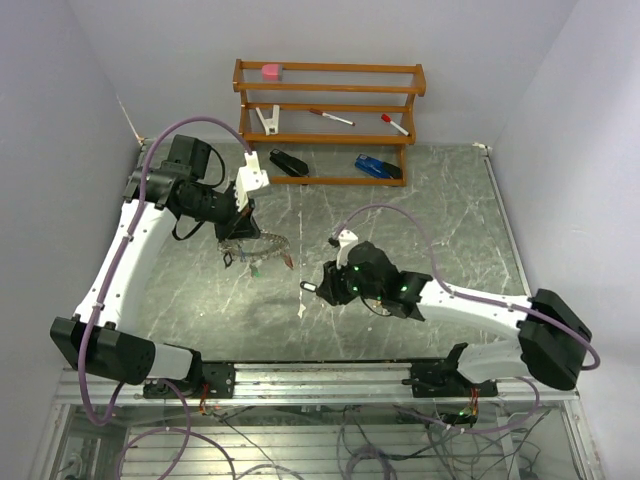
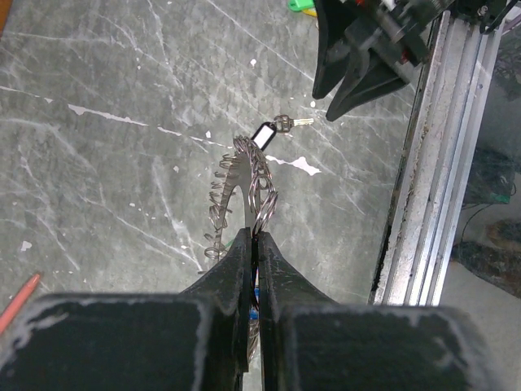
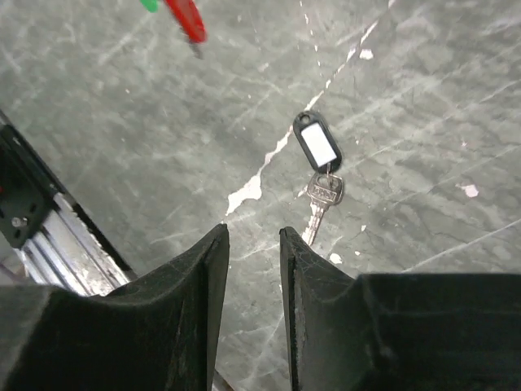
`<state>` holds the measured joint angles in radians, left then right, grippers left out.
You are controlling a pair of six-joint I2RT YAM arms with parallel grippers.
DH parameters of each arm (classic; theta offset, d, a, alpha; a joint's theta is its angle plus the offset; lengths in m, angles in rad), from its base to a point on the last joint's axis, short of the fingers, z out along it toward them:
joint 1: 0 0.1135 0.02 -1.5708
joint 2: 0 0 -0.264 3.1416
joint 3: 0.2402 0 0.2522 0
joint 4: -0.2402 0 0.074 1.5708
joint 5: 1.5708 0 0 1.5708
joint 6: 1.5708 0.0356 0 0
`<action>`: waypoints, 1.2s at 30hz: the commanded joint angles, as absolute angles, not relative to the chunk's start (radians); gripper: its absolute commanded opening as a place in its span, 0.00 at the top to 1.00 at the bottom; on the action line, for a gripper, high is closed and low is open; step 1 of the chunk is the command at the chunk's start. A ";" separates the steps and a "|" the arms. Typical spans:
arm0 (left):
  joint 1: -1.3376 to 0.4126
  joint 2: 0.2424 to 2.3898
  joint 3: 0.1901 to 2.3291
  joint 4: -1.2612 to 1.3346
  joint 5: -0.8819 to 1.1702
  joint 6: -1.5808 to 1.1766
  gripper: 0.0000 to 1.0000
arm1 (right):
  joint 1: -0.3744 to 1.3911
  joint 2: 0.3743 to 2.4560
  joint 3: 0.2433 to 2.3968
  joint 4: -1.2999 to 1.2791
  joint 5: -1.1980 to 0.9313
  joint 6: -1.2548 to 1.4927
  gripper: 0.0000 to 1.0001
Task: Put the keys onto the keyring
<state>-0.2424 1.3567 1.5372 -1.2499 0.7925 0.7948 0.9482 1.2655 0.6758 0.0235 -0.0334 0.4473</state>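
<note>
- Two arms reach in over the grey marbled counter (image 1: 440, 200) from the rail along its near edge.
- On the left half of the counter, the left fingers (image 2: 241, 248) are pressed tight together, clamped on the thin wire of the keyring (image 2: 262, 183).
- That keyring juts out past the fingertips, a silver hoop fringed with small metal keys and coils. Whether its far end rests on the counter or hangs just above it I cannot tell.
- Just beyond the hoop's far end, a single key (image 3: 326, 191) lies flat on the counter, apart from the hoop. It has a black-framed white tag and sits beside a white chip in the stone, roughly midway along the near edge.
- Right of that, the right fingers (image 3: 213, 257) stand apart with nothing between them. They point down at the counter, and their tips stop just short of the key without touching it.
- Along the far edge stands a wooden rack (image 1: 330, 95) with a pink block (image 1: 271, 71) on its top shelf. Two pens lie on its middle shelf, and dark and blue objects sit at its foot.
</note>
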 commanded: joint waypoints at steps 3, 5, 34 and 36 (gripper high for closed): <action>-0.232 1.317 1.536 -1.222 0.797 0.803 0.93 | 0.945 1.389 0.733 0.004 -0.049 0.434 0.70; -0.231 1.304 1.524 -1.224 0.796 0.821 0.93 | 0.945 1.418 0.742 0.008 -0.064 0.421 0.70; -0.232 1.192 1.482 -1.219 0.719 0.903 0.93 | 0.944 1.613 0.777 0.090 0.071 0.296 0.72; -0.232 1.192 1.489 -1.223 0.722 0.905 0.93 | 0.943 1.624 0.773 0.097 0.076 0.293 0.73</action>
